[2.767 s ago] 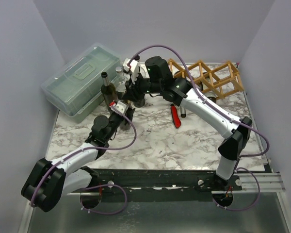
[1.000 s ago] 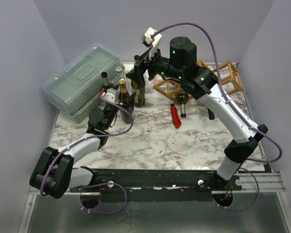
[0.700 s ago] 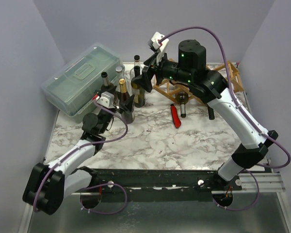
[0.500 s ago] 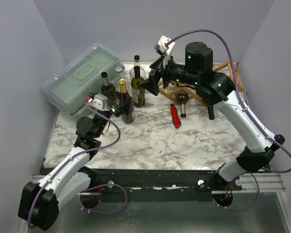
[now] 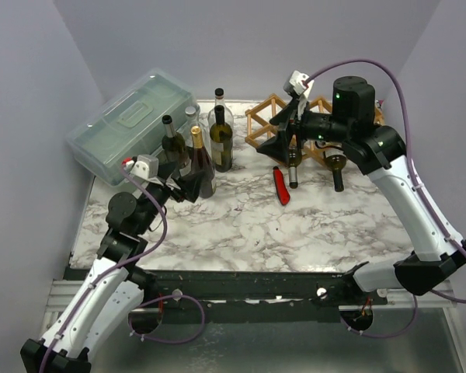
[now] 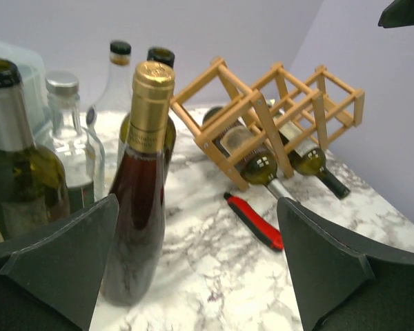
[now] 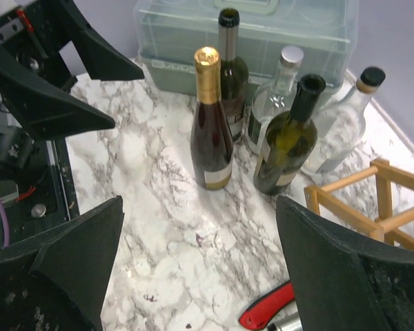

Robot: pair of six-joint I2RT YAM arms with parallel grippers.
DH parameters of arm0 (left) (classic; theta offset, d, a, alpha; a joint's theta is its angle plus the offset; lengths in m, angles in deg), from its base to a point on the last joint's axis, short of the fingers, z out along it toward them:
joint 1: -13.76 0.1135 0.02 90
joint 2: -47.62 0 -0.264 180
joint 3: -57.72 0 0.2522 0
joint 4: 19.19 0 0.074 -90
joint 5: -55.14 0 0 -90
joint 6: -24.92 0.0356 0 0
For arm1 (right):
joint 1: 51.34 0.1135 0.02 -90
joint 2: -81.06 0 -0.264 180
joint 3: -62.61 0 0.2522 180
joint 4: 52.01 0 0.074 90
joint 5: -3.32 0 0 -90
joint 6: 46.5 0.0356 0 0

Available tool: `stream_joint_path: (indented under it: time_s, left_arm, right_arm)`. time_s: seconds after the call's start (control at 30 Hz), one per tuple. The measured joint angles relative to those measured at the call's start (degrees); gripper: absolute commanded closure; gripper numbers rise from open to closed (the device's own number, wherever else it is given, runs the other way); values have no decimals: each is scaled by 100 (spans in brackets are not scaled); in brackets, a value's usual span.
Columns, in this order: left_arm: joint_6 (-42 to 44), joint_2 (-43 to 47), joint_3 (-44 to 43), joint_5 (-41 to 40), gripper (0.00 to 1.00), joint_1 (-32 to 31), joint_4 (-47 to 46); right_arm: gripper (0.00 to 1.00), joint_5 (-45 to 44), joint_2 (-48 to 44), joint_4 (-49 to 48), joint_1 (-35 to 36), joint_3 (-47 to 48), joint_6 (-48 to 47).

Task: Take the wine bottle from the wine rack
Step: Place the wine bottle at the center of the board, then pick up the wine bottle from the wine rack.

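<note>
Green wine bottle point(image 5: 293, 165) racked, right fingers point(image 5: 276, 145) near

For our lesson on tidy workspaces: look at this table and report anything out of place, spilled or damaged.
Nothing is spilled or broken. One item stands out: a red-handled tool lies loose on the marble table in front of the wine rack, beside the neck of a racked wine bottle.

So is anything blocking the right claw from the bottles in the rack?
Nothing visible does. The right gripper hangs open by the rack's left end. Both bottles poke their necks out the front, uncovered. Only a red tool lies on the table beside the left bottle's neck.
</note>
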Motion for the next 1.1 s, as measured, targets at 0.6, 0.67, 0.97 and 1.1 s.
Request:
stream_joint_path:
  time_s: [0.6, 0.67, 0.97, 1.1]
  left_arm:
    - [-337, 17, -1036, 780, 1, 92, 2221]
    - [-339, -13, -1045, 907, 1, 109, 2293]
    - [-136, -212, -1040, 1453, 1, 155, 2498]
    - [-52, -396, -1040, 1659, 1, 188, 2509]
  right_arm:
    - [4, 813, -968, 105, -1617, -1580, -103]
    - [4, 852, -1060, 103, -1792, -1755, -101]
    - [3, 887, -1493, 22, -2511, -2618, 17]
    - [2, 837, -1624, -125, -2815, -3003, 144]
